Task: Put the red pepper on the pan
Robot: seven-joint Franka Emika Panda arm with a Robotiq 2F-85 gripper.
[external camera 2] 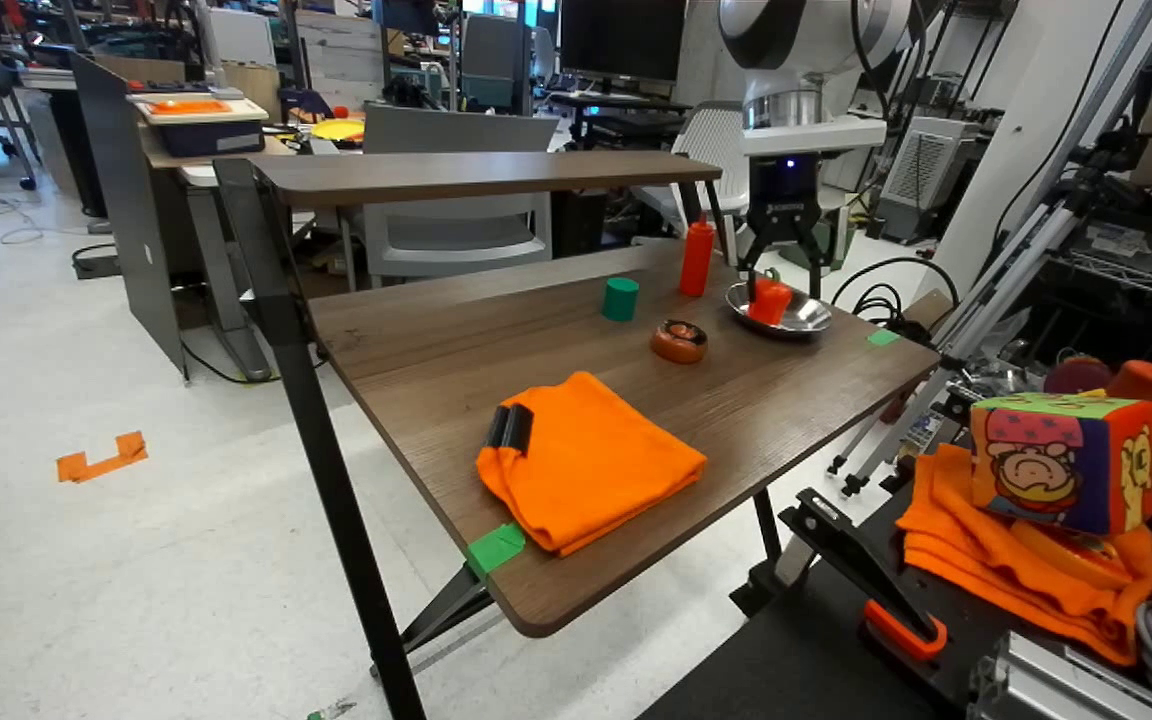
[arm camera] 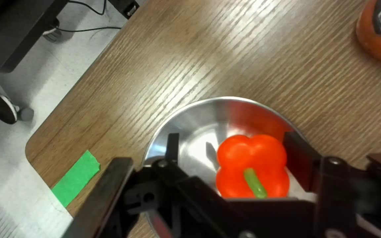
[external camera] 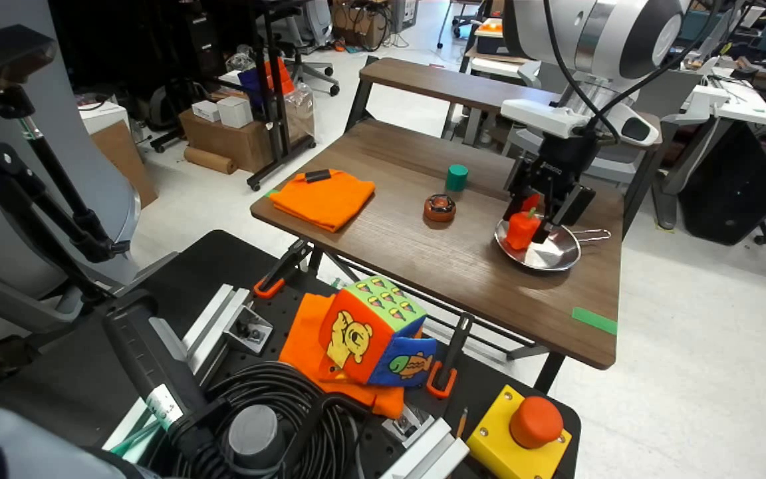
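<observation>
The red pepper (external camera: 522, 231) with a green stem stands upright in the silver pan (external camera: 559, 254). Both also show in an exterior view, the pepper (external camera 2: 769, 303) and the pan (external camera 2: 810, 318). In the wrist view the pepper (arm camera: 233, 155) sits inside the pan (arm camera: 193, 127), its lower part hidden by the gripper. My gripper (arm camera: 234, 153) is open, with its fingers on either side of the pepper. A wide gap shows at the left finger. The right finger is close to the pepper; I cannot tell whether it touches. The gripper (external camera 2: 783, 288) points down over the pan.
A red bottle (external camera 2: 697, 258) stands behind the pan. A green cylinder (external camera: 457, 177) and an orange-brown round dish with a dark top (external camera: 439, 207) are on the table (external camera: 383, 253). A folded orange cloth (external camera: 323, 199) lies at the table's far end. The pan handle (external camera: 592, 235) points outward.
</observation>
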